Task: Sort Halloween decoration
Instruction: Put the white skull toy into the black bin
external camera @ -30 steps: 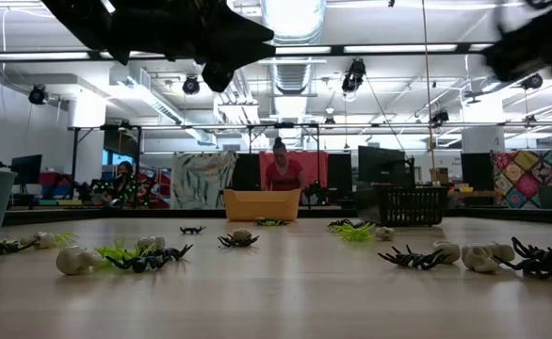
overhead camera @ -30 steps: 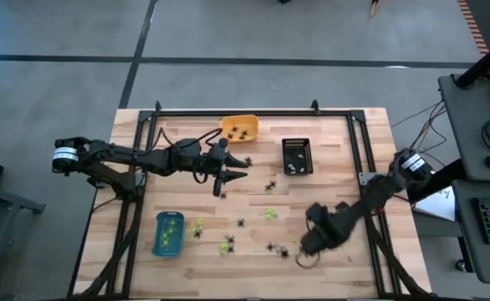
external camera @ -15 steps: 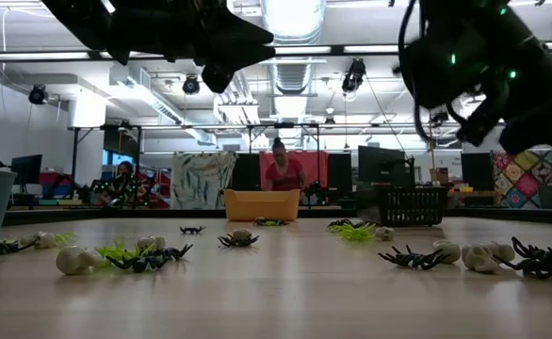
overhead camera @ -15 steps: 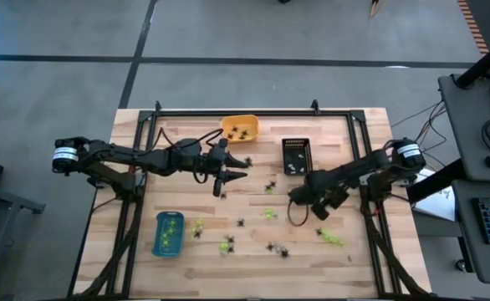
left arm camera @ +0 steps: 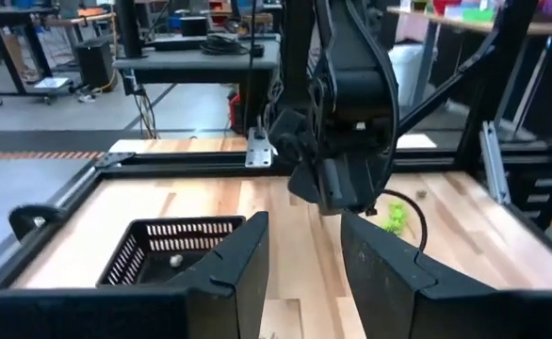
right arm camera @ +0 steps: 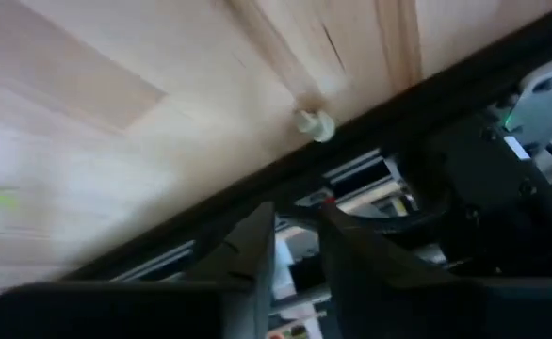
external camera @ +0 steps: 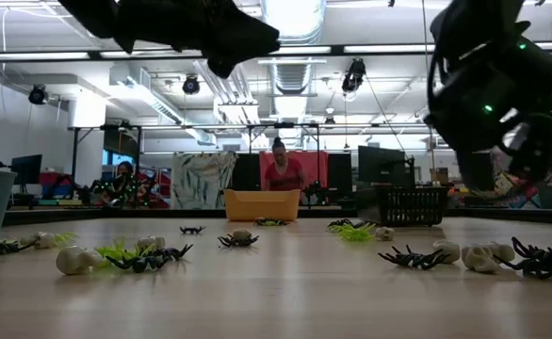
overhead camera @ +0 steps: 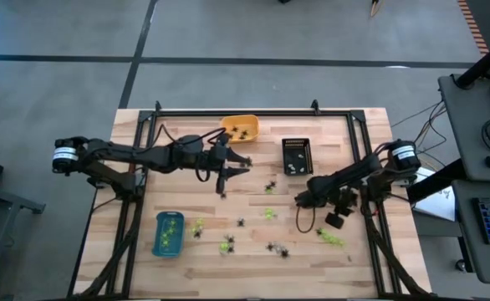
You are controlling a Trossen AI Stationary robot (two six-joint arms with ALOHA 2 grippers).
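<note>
From above, we've got the Halloween decoration (overhead camera: 269, 215) scattered across the lower middle of the frame, between the blue tray (overhead camera: 168, 233) at lower left and the right gripper (overhead camera: 300, 199), which hangs right of centre. The nearest pieces lie just to that gripper's left and below it in the picture, so we judge the right arm the closer of the two for them; it stretches in from the right edge, elbow bent, forearm running leftward. The left gripper (overhead camera: 238, 164) sits at upper centre, pointing right, just below the orange tray (overhead camera: 250, 130) and left of the black basket (overhead camera: 305, 166), with the trinkets below it in the frame. Down at table height, black spiders (external camera: 415, 256) and whitish bits line the lower band, the lime-green ones (external camera: 118, 250) at lower left, and both arms loom dark along the top. In the left wrist view, we see its fingers (left arm camera: 248, 254) parted with nothing between them, the basket at lower left and the other arm dead centre. In the right wrist view, a narrow gap shows between its fingers (right arm camera: 254, 247) with nothing in it, one whitish trinket (right arm camera: 314, 123) at upper centre.
</note>
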